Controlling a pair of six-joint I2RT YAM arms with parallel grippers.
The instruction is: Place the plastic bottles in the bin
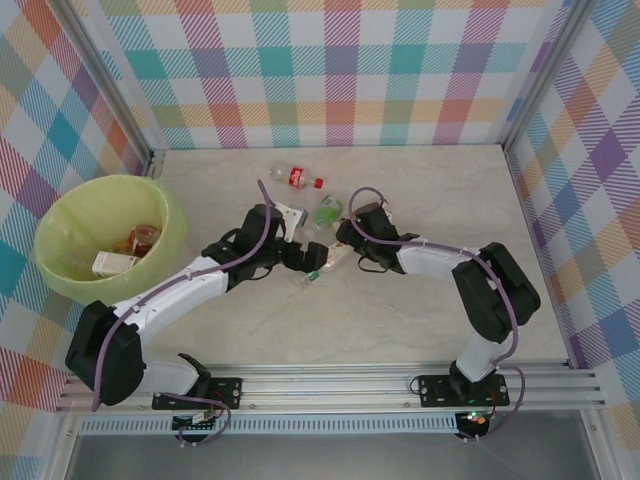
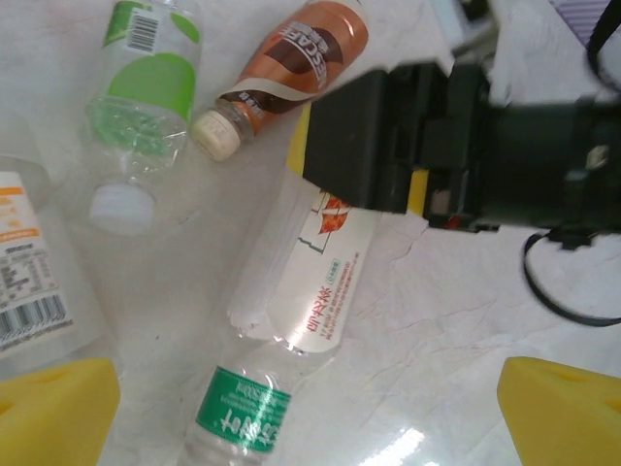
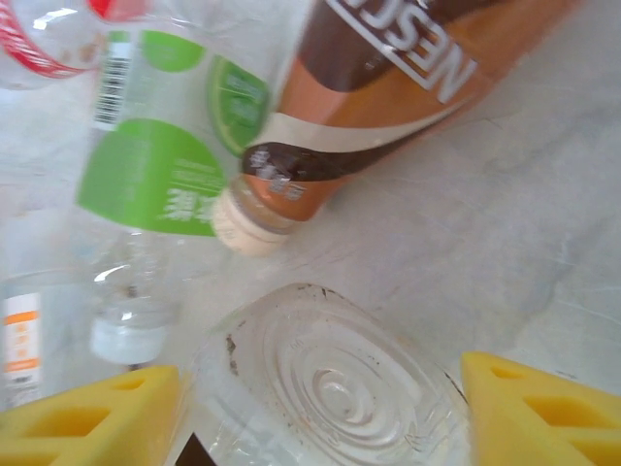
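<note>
A clear bottle with a white label (image 2: pixel 320 282) and a green band near its neck is being lifted off the table. My right gripper (image 3: pixel 320 408) is shut on its base (image 3: pixel 340 383), with a yellow pad (image 3: pixel 97 417) against each side. My left gripper (image 2: pixel 310 417) hangs open over the same bottle's neck end, its pads (image 2: pixel 53 408) wide apart and touching nothing. Beside it lie a brown-label bottle (image 2: pixel 301 49), a green-label bottle (image 2: pixel 146 78) and an orange-and-white-label bottle (image 2: pixel 29 282). Both grippers meet mid-table (image 1: pixel 320 255). The yellow-green bin (image 1: pixel 60 215) stands at the far left.
A red-label bottle (image 1: pixel 297 178) lies further back on the table. Inside the bin are a brown bottle (image 1: pixel 143 238) and a white-label one (image 1: pixel 115 263). Checked walls close the back and sides. The right arm's black body (image 2: pixel 437 146) reaches over the held bottle.
</note>
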